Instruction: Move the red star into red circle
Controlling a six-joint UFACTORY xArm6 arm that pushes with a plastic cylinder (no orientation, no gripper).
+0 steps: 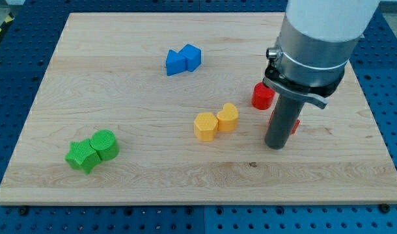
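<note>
The red circle (263,96) stands right of the board's centre, partly behind the arm. The red star (295,126) is mostly hidden behind the rod; only small red edges show at the rod's left and right sides. My tip (275,147) rests on the board just below and left of the red star, touching or nearly touching it, and below the red circle.
Two yellow blocks, a hexagon (205,126) and a rounded one (228,117), sit together left of the tip. Two blue blocks (183,60) lie at the top centre. A green star (82,156) and green circle (105,143) sit at the lower left. The wooden board (120,188) lies on a blue perforated table.
</note>
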